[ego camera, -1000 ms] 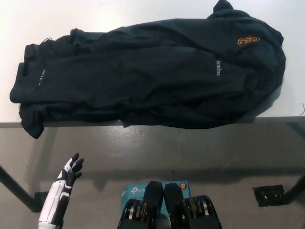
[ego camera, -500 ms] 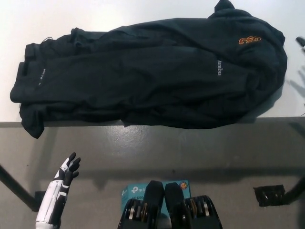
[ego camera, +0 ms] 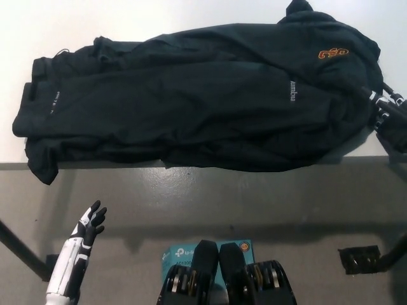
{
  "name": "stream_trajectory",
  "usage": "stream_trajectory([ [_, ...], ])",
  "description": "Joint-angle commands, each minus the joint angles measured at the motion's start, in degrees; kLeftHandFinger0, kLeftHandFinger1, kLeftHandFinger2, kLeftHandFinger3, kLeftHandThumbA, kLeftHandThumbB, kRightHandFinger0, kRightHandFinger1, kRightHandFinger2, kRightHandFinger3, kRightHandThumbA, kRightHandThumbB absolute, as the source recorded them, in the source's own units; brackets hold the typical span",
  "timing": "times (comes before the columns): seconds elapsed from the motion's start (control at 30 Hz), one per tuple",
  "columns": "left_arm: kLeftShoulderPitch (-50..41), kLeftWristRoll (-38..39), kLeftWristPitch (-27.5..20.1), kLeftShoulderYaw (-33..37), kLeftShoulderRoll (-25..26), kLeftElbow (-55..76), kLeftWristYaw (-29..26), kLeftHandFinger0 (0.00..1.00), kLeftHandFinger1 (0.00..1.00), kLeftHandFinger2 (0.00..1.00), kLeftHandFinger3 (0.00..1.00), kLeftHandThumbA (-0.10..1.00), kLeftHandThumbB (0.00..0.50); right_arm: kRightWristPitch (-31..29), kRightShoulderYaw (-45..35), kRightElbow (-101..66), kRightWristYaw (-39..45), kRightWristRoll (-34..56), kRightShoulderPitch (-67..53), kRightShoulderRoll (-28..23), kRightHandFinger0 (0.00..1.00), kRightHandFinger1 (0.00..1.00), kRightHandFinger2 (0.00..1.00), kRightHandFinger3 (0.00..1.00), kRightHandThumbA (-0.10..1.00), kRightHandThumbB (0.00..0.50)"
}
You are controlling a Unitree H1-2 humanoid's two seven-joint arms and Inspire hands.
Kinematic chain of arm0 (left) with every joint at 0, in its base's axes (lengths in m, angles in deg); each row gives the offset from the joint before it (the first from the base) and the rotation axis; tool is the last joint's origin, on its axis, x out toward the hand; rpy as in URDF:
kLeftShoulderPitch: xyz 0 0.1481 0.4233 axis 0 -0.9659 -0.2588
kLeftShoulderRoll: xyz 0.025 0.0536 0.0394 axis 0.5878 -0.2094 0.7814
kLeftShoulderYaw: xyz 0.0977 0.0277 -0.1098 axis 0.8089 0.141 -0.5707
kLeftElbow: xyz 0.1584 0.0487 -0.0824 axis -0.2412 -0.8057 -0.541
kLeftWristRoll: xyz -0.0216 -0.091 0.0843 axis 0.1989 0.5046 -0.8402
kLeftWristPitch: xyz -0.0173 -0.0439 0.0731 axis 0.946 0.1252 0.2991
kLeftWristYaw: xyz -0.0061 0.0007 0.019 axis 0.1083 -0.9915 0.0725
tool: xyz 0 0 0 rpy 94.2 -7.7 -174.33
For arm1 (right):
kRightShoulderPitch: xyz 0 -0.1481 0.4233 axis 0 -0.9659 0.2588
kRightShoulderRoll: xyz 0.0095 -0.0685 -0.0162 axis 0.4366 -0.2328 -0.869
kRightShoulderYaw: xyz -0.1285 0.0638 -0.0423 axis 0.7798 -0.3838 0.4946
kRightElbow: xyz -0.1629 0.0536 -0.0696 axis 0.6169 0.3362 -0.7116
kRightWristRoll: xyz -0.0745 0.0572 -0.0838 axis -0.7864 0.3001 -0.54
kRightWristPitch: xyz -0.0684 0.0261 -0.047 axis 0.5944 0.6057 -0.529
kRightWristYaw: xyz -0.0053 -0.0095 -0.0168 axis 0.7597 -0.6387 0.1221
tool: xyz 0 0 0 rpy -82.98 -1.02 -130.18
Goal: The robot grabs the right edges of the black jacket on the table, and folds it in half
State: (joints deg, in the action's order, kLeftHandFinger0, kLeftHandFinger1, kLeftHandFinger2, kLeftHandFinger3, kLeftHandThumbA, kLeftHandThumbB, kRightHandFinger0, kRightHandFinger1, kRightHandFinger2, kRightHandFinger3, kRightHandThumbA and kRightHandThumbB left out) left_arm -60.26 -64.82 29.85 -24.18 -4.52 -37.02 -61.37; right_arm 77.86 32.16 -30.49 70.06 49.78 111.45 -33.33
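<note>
The black jacket (ego camera: 197,101) lies spread across the white table (ego camera: 95,19), reaching from near the left end almost to the right end, with one corner of cloth drooping over the table's front edge at the left. Bare table shows along the far edge and in a strip at the front right — little open room beside the cloth there.

The black right hand (ego camera: 389,113) comes in at the table's right edge, just beside or touching the jacket's right hem; its fingers are open, not closed on the cloth. The white left hand (ego camera: 89,222) hangs low in front of the table, over the grey floor (ego camera: 254,203), fingers apart and holding nothing.

An orange logo (ego camera: 332,54) marks the jacket near its right end; small white lettering (ego camera: 292,89) below it is too small to read surely. A teal box (ego camera: 178,254) lies on the floor — its print looks like "tp-link".
</note>
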Motion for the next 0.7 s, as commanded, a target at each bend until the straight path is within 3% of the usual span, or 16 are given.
stream_trajectory([
  [0.0,0.3,-0.9,-1.5,-0.3,1.2,2.1,0.1,1.0,1.0,1.0,1.0,1.0,0.234,-2.2,0.5,-0.6,2.9,-0.8,3.3,-2.1,1.0,1.0,1.0,1.0,1.0,0.376],
  [0.5,1.4,-0.7,-1.4,-0.3,1.6,1.7,0.6,1.0,1.0,1.0,1.0,1.0,0.251,-2.3,-0.8,0.7,4.7,0.7,5.1,-1.1,1.0,1.0,1.0,1.0,1.0,0.415],
  [0.67,2.0,-0.8,-1.7,-0.2,1.7,1.4,0.5,1.0,1.0,1.0,1.0,1.0,0.252,-0.1,-2.5,-0.3,4.9,2.7,6.6,0.4,1.0,1.0,1.0,1.0,1.0,0.4],
])
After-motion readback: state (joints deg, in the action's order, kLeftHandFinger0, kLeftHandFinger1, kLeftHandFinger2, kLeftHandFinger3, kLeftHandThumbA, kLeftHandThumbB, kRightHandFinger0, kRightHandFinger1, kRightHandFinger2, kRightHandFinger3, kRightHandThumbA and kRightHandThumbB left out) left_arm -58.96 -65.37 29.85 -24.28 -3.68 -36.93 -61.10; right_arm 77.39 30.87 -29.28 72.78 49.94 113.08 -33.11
